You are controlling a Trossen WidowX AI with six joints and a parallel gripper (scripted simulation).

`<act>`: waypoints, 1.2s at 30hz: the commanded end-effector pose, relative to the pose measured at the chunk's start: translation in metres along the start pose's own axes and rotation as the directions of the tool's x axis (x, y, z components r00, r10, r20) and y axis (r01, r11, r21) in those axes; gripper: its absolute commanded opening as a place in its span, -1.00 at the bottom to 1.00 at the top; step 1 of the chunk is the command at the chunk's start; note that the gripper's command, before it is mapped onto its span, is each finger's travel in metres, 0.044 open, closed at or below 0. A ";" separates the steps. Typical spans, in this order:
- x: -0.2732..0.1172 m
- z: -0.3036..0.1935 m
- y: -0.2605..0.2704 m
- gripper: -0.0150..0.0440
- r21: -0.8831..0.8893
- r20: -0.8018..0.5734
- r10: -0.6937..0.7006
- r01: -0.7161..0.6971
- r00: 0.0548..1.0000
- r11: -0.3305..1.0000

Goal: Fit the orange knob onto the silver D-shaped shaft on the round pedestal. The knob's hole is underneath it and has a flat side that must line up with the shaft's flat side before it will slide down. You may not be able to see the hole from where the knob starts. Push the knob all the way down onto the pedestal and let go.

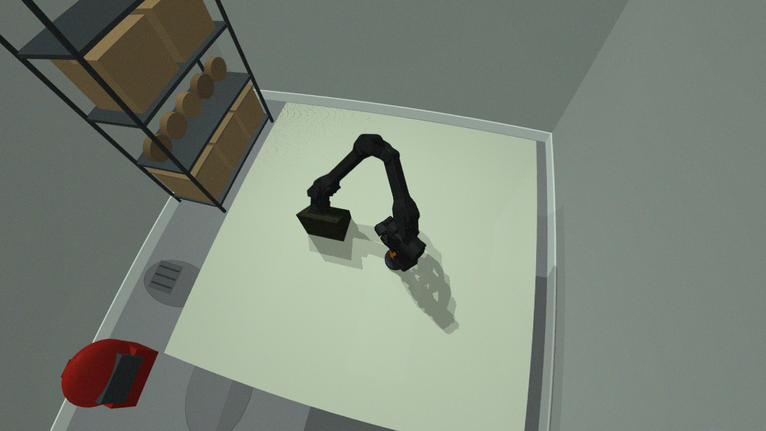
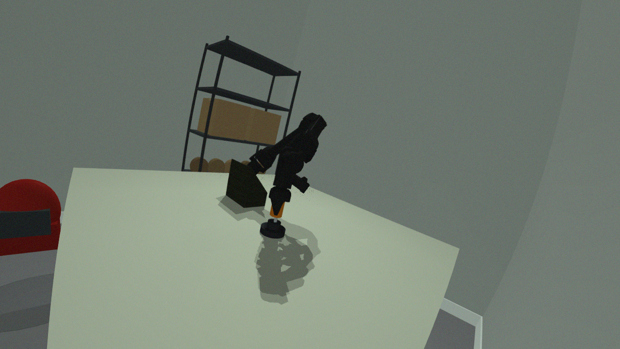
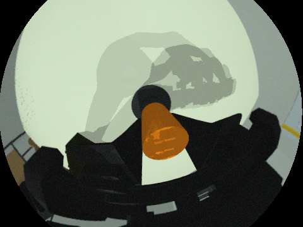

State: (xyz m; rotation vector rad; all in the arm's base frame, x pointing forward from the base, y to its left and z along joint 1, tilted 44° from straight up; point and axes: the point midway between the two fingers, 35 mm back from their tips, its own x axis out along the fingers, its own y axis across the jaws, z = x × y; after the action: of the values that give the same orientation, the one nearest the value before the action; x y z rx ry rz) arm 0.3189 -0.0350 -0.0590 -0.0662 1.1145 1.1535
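Desk [image 1: 342,321] [image 2: 173,269] [image 3: 63,47]: pale surface carrying the arm and pedestal. Arm [image 1: 394,174] [image 2: 299,147]: black, bent, reaching down over the pedestal. Pedestal [image 1: 393,263] [image 2: 272,230] [image 3: 136,102]: round, black. Pincer [image 1: 393,251] [image 2: 277,210] [image 3: 156,118]: clenched around the orange knob. Orange knob [image 1: 393,254] [image 2: 280,211] [image 3: 164,135]: held above the pedestal. Silver shaft [image 2: 275,220]: partly visible beneath the knob; flat-side alignment cannot be told.

Knob's [image 1: 393,254] [image 3: 164,135] underside hole: out of sight. Shaft [image 2: 275,220] too small in exterior to read its flat, hidden in wrist. Shelf rack [image 1: 235,51] [image 2: 197,88] cropped in top; red object [image 2: 28,195] cut off in exterior.
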 end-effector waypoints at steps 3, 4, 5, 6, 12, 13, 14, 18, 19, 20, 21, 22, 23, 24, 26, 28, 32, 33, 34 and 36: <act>0.001 0.000 -0.001 -0.49 0.001 0.006 -0.004 0.004 1.000 1.000; 0.001 0.000 -0.001 -0.49 0.001 0.006 -0.004 0.004 1.000 1.000; 0.001 0.000 -0.001 -0.49 0.001 0.006 -0.004 0.004 1.000 1.000; 0.001 0.000 -0.002 -0.49 0.001 0.006 -0.004 0.004 1.000 1.000; 0.003 0.001 -0.002 -0.49 0.001 0.006 -0.004 0.004 1.000 1.000; 0.004 0.001 -0.002 -0.49 0.001 0.006 -0.003 0.003 1.000 1.000; 0.004 0.001 -0.002 -0.49 0.001 0.006 -0.003 0.003 1.000 1.000; 0.004 0.000 0.000 -0.49 0.001 0.006 -0.003 0.003 1.000 1.000; 0.004 0.000 0.000 -0.49 0.001 0.006 -0.003 0.003 1.000 1.000; 0.004 0.000 0.000 -0.49 0.001 0.006 -0.003 0.003 1.000 1.000; 0.004 0.000 0.000 -0.49 0.001 0.006 -0.003 0.003 1.000 1.000; 0.005 -0.001 0.000 -0.49 0.001 0.006 -0.003 0.003 1.000 1.000; 0.005 -0.001 0.000 -0.49 0.001 0.006 -0.003 0.003 1.000 1.000; 0.005 -0.001 0.000 -0.49 0.001 0.006 -0.003 0.003 1.000 1.000; 0.005 -0.001 0.000 -0.49 0.001 0.006 -0.003 0.003 1.000 1.000; 0.005 -0.001 0.000 -0.49 0.001 0.006 -0.003 0.003 1.000 1.000; 0.001 -0.001 0.000 -0.49 0.001 0.006 -0.003 0.003 1.000 1.000; 0.001 -0.001 0.000 -0.49 0.001 0.006 -0.004 0.003 1.000 1.000; 0.000 0.000 0.000 -0.49 0.001 0.006 -0.004 0.004 1.000 1.000; -0.001 0.000 0.000 -0.49 -0.008 0.006 -0.004 0.004 1.000 1.000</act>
State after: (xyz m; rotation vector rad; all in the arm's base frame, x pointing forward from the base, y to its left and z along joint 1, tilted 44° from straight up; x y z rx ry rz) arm 0.3175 -0.0334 -0.0609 -0.0603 1.1119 1.1508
